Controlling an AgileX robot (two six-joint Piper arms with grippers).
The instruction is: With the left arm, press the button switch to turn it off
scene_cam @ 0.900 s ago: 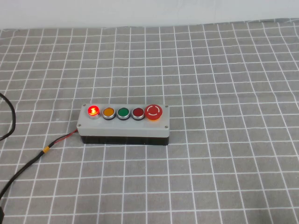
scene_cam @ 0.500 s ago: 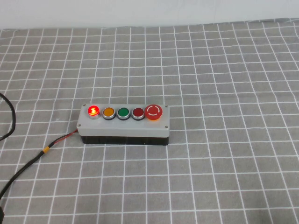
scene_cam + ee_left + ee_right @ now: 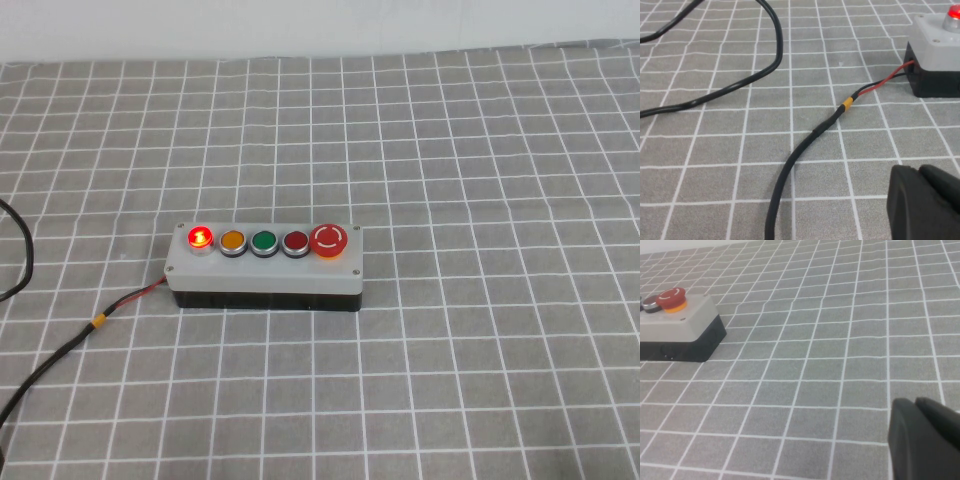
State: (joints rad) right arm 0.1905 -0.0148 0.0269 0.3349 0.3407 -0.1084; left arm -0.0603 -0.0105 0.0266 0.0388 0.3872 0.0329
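The button switch [image 3: 200, 238] glows bright red at the left end of the row on the grey box [image 3: 265, 268], which sits on the checked cloth. It also shows at the edge of the left wrist view [image 3: 953, 14]. My left gripper [image 3: 920, 172] is shut and empty, low over the cloth, well short of the box and beside its cable. My right gripper [image 3: 916, 402] is shut and empty, over bare cloth far from the box's other end. Neither arm shows in the high view.
The row continues with an orange button [image 3: 232, 241], a green one [image 3: 264, 241], a dark red one [image 3: 296, 241] and a large red mushroom button [image 3: 329, 240]. A black cable [image 3: 70, 345] with red wires runs from the box's left end to the front left.
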